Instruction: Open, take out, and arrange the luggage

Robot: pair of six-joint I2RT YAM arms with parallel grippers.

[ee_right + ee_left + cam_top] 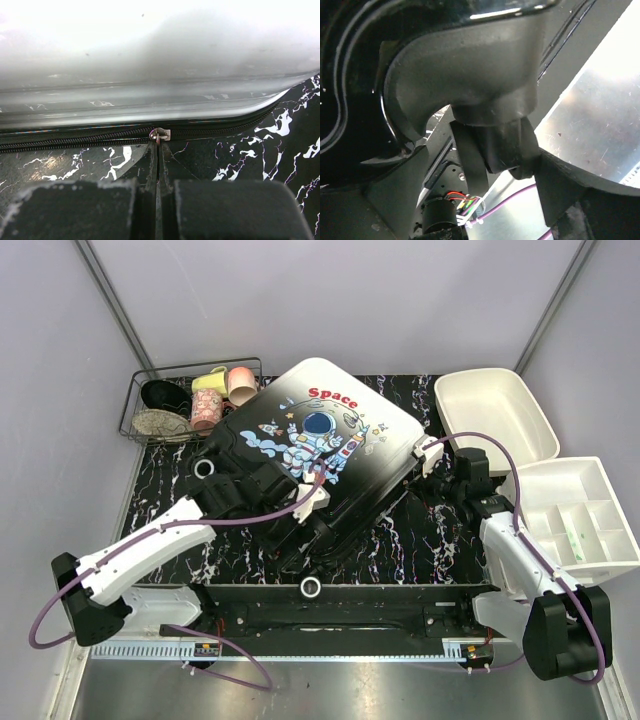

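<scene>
The luggage (330, 430), a white-to-black hard shell with an astronaut print, lies shut and turned at an angle in the middle of the table. My left gripper (305, 502) is at its near corner. In the left wrist view it (490, 192) stands open, with a black wheel (505, 145) and its housing between the widely spread fingers. My right gripper (428, 453) is at the case's right side. In the right wrist view its fingers (158, 155) are shut on the metal zipper pull (160, 134) of the black zipper (75, 140), below the pale shell (150, 60).
A black wire basket (135, 410) with cups and other items stands at the back left. A white bin (500, 415) sits at the back right, and a divided white bin (590, 520) lies beside the right arm. The tabletop (430, 540) is black marble.
</scene>
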